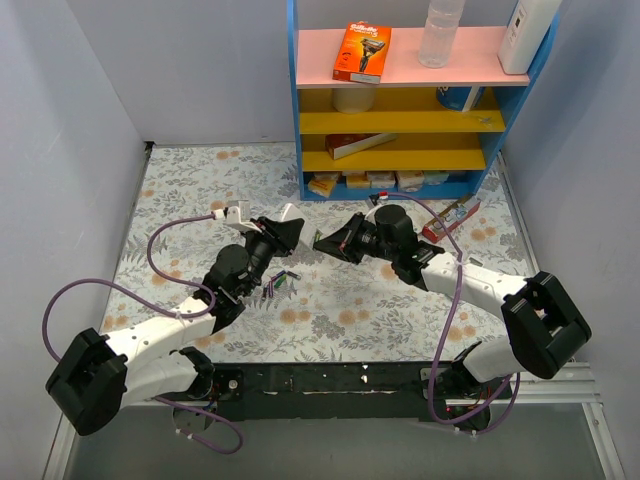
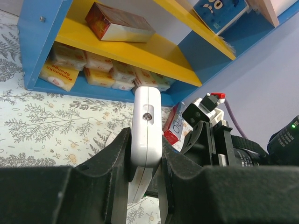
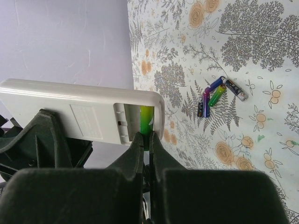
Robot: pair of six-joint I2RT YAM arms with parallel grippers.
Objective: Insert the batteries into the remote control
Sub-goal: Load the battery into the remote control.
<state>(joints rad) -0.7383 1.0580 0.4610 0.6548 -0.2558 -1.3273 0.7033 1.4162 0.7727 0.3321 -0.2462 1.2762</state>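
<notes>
Two black plastic fingers of the right gripper pinch narrowly on one glossy green cylindrical battery at the open compartment of the slim white plastic remote control. The left gripper clamps that remote, raised above the table. Five loose purple, green and dark batteries lie clustered on the floral tablecloth, with open cloth around them.

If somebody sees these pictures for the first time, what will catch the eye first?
The two grippers meeting in the middle: the left gripper clamps the white remote control, and the right gripper pinches a green battery at its open compartment. A few spare batteries lie clustered on the floral cloth nearby.
</notes>
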